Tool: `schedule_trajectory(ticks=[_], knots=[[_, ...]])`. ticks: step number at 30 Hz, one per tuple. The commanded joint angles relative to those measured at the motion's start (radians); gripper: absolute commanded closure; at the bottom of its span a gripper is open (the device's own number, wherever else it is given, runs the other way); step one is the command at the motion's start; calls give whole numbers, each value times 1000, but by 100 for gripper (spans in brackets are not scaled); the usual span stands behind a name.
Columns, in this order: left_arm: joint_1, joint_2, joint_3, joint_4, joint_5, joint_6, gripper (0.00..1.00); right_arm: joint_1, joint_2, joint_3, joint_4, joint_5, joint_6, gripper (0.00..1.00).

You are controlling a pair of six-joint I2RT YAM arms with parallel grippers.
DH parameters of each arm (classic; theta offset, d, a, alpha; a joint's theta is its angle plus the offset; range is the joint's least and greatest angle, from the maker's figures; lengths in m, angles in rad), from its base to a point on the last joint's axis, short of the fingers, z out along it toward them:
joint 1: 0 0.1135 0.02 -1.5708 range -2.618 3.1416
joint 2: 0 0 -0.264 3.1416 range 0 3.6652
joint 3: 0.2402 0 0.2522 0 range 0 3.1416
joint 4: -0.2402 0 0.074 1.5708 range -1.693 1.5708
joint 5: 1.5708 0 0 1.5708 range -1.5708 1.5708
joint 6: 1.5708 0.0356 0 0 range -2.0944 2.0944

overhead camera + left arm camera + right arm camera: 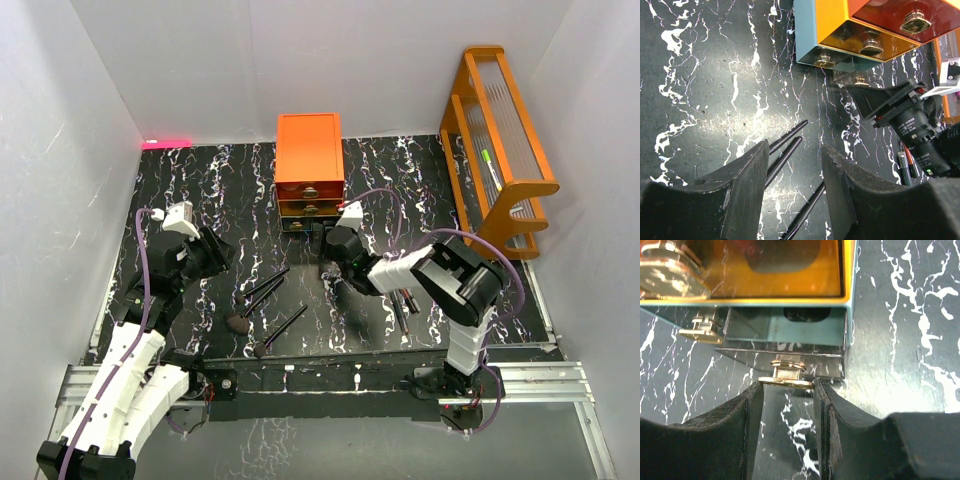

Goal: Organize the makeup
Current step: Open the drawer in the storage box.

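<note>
I am holding the right gripper (788, 386) closed on the bottom knob (787, 376) of the chest (310, 160), with one finger pressing each side of the knob's disc. The left gripper (795, 150) is standing open and empty, hovering over the brushes (262, 297). These are lying on the table (200, 180) at 7 o'clock from the chest. Thin tubes (404, 308) are lying at 5 o'clock from it.

Far middle of bench (230, 180): orange drawer chest (309, 160), lowest drawer (785, 352) partly out, brass knob (786, 382) on front. Far right: orange wooden rack (505, 140) beside white wall (590, 200).
</note>
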Motion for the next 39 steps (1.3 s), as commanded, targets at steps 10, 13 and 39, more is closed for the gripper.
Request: schedule_trajectory(ticks=[10, 13, 39], knots=[[4, -10, -2, 7, 12, -4, 55, 42, -220, -102, -193, 20, 111, 74], [4, -9, -2, 9, 12, -4, 55, 55, -263, -129, -235, 14, 137, 74], [4, -2, -4, 9, 3, -4, 55, 180, -447, -213, -380, 78, 168, 68]])
